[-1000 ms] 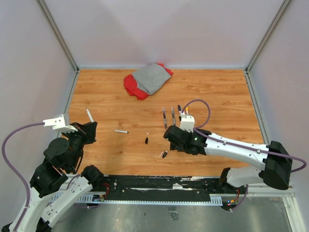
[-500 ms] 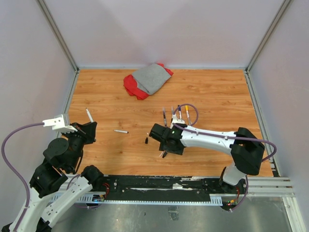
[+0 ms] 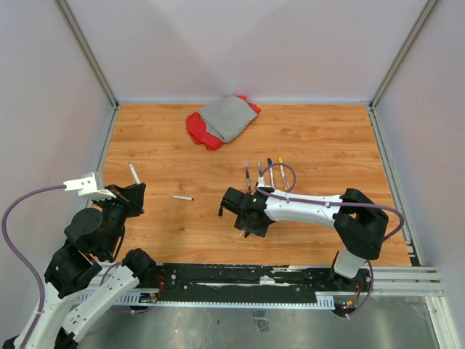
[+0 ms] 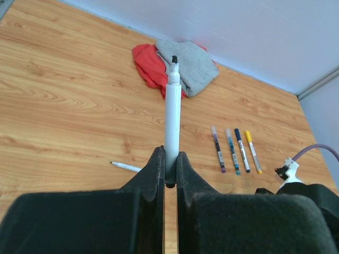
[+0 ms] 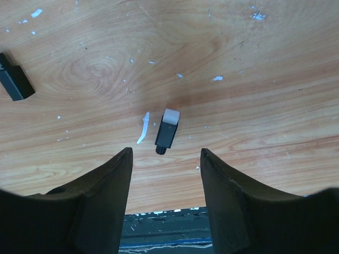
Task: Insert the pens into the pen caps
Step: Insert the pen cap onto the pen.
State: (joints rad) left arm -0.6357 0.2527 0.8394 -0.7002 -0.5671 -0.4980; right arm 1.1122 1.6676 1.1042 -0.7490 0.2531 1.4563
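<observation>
My left gripper [image 4: 170, 159] [image 3: 135, 193] is shut on a white pen [image 4: 172, 124] [image 3: 134, 173], which stands up out of the jaws with its bare dark tip on top. Several pens [image 4: 236, 151] [image 3: 264, 174] lie in a row mid-table, and one thin pen [image 4: 126, 167] [image 3: 182, 198] lies alone to their left. My right gripper [image 5: 165, 153] [image 3: 253, 225] is open, low over a black pen cap [image 5: 167, 132] with a white end; the cap lies just beyond the fingertips, untouched. A second black cap [image 5: 15, 82] [image 3: 220, 211] lies further left.
A red and grey cloth [image 3: 221, 120] [image 4: 180, 66] is heaped at the back of the wooden table. The table's front edge and black rail [image 5: 164, 227] run just under my right fingers. Tiny white scraps [image 5: 143, 127] dot the wood beside the cap.
My right arm has swung left and toward the front edge, coming over the cap there, and its jaws have narrowed a little. The left arm and its pen have not moved.
</observation>
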